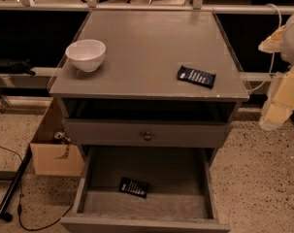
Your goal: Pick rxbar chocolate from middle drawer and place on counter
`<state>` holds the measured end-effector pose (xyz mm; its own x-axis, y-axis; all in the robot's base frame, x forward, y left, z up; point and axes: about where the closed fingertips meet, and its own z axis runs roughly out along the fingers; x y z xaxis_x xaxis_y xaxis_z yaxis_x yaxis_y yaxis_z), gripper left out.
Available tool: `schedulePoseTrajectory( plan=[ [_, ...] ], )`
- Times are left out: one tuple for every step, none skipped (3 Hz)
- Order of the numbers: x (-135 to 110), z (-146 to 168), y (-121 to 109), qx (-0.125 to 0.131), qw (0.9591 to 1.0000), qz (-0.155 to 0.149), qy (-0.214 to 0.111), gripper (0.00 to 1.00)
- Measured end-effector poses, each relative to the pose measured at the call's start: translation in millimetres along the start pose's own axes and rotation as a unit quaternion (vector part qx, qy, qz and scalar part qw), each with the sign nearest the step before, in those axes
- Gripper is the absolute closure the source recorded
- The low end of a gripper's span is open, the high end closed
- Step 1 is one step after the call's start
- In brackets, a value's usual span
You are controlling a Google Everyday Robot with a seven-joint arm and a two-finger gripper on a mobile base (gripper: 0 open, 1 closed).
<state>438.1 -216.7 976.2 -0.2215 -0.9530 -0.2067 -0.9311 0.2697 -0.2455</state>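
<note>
The rxbar chocolate (pixel 134 187), a small black-wrapped bar with white print, lies flat on the floor of the pulled-out middle drawer (pixel 151 205), left of its centre. The counter (pixel 146 42) is the grey cabinet top above it. My arm and gripper (pixel 273 114), with cream-coloured covers, hang at the right edge of the view. They are beside the cabinet at about counter height, well away from the bar, and nothing shows in the gripper.
A white bowl (pixel 86 54) stands at the counter's front left. A longer dark navy bar (pixel 196 76) lies at its front right. A closed shallow drawer with a knob (pixel 147 136) sits above the open drawer. A cardboard box (pixel 54 152) and a black pole (pixel 13 188) are on the floor at left.
</note>
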Motion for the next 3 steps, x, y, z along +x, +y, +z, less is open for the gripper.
schedulePoseTrajectory(
  plan=[
    [-0.8, 2.7, -0.3, -0.001, 1.0000, 0.002, -0.007, 0.00],
    [-4.7, 15.6, -1.3, -0.005, 0.9990, 0.010, -0.043, 0.00],
    [-18.9, 49.9, 9.4, -0.028, 0.9955, 0.017, -0.089, 0.00]
  ],
)
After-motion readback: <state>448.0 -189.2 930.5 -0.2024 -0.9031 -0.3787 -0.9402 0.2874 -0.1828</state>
